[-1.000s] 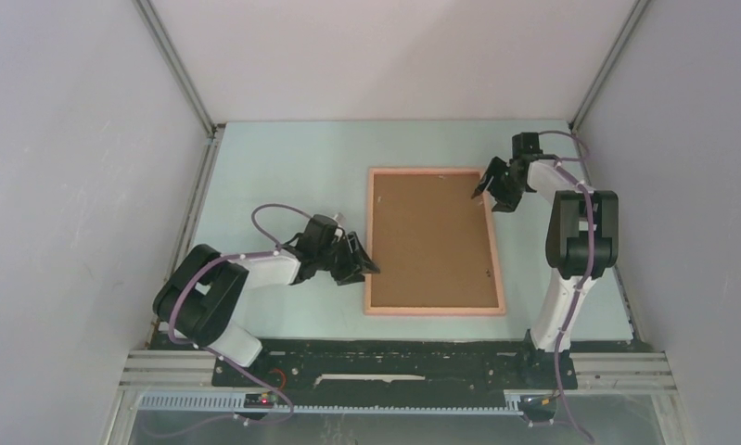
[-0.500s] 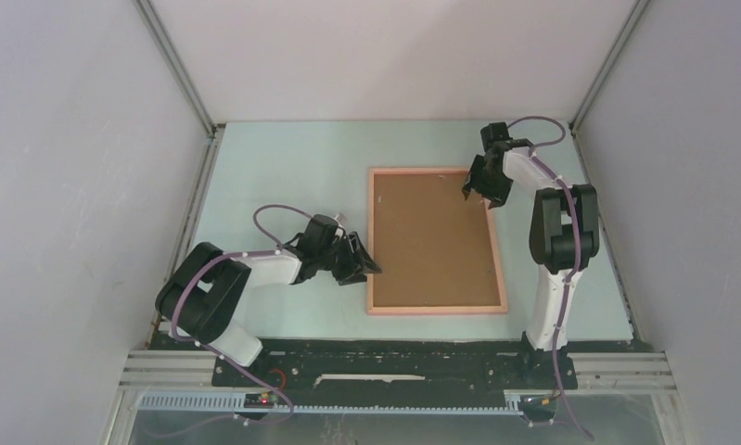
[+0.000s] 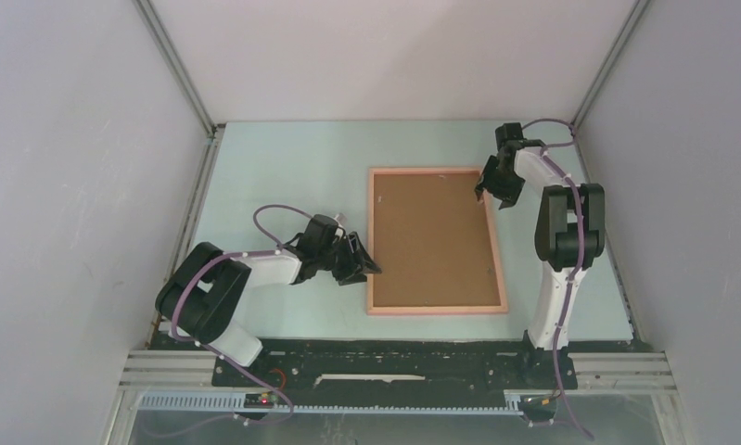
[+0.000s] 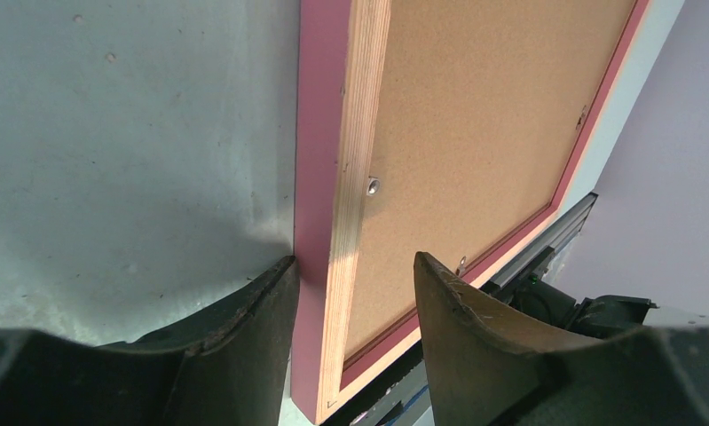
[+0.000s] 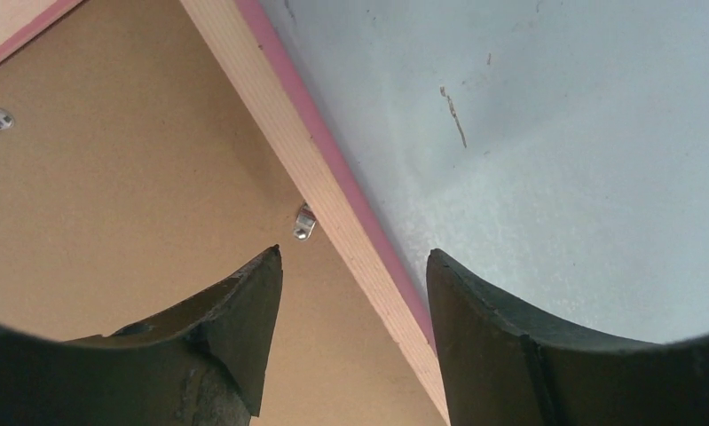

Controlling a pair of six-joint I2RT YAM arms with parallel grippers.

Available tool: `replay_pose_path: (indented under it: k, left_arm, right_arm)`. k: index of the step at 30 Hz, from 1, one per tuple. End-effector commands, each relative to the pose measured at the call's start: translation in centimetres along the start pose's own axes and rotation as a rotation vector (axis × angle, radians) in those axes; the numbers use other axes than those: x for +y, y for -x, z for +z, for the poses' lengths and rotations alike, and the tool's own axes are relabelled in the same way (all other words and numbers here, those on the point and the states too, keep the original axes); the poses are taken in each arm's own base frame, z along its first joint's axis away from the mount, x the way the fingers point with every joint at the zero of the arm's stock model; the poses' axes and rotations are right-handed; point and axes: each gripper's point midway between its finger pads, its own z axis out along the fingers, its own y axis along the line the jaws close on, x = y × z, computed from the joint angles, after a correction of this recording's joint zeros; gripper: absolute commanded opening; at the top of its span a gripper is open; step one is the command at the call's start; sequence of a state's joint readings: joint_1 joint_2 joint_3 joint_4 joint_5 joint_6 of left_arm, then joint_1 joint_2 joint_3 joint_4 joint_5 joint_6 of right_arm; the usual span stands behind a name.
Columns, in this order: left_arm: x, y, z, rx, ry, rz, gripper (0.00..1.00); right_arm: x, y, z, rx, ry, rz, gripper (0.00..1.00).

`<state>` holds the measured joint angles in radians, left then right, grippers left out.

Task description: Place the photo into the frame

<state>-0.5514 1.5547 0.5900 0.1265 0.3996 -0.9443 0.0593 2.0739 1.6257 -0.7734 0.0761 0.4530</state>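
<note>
**Top external view.** A pale green table (image 3: 283,176) is enclosed by plain grey-white walls (image 3: 70,185) joined by aluminium corner profiles (image 3: 172,65). One frame (image 3: 436,311) lies flat at mid-table, its back upward. It is filled by one brown backing board (image 3: 431,241). There are two arms. The left gripper (image 3: 368,269) is at the frame's left rail, near its near end. The right gripper (image 3: 485,195) is at the far right corner.

**Left wrist view.** The left gripper (image 4: 355,262) has its jaws apart and astride the frame (image 4: 313,160). One finger is against the pink outer side. The other is over the backing board (image 4: 475,133), with board visible between it and the rail. Two metal tabs (image 4: 371,185) show close by. The table (image 4: 129,133) is speckled.

**Right wrist view.** The right gripper (image 5: 355,253) is parted and grips nothing. The frame (image 5: 275,124) rail runs between its fingers. One finger is over the backing board (image 5: 111,222), the other over the table (image 5: 555,133). Two metal tabs (image 5: 304,222) are visible.
</note>
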Motion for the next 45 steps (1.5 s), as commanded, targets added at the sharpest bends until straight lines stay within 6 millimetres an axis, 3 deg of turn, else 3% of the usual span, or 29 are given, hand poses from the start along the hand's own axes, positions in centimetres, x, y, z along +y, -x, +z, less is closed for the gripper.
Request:
replay_pose_path:
  k: [1,5,17,25,33,38,42,45]
  left_arm:
    - [-0.3,-0.2,-0.1,0.008,-0.004,0.008,0.58]
    - [-0.3,-0.2,-0.2,0.005,-0.001,0.012,0.58]
    - [-0.4,0.0,-0.2,0.000,-0.001,0.014,0.58]
    - [-0.3,0.0,-0.2,0.000,-0.001,0.015,0.58]
    - [-0.3,0.1,-0.1,0.002,0.000,0.015,0.58]
    - [-0.1,0.2,-0.2,-0.005,0.008,0.020,0.58]
    - [0.4,0.7,-0.6,-0.029,0.023,0.033,0.59]
    - [0.5,1.1,-0.8,-0.050,0.038,0.072,0.60]
  right_arm:
    - [0.6,0.4,1.0,0.001,0.020,0.022,0.67]
    - [0.5,0.3,1.4,0.013,0.008,0.027,0.63]
    - [0.7,0.4,2.5,0.027,-0.018,0.047,0.64]
    - [0.5,0.0,2.3,0.034,-0.030,0.057,0.40]
    - [0.9,-0.4,2.0,0.034,-0.015,0.046,0.40]
    - [1.8,0.9,1.4,0.013,0.025,0.018,0.54]
    - [3.1,3.2,-1.9,-0.051,0.077,-0.040,0.73]
    - [3.5,3.8,-4.9,-0.081,0.113,-0.064,0.78]
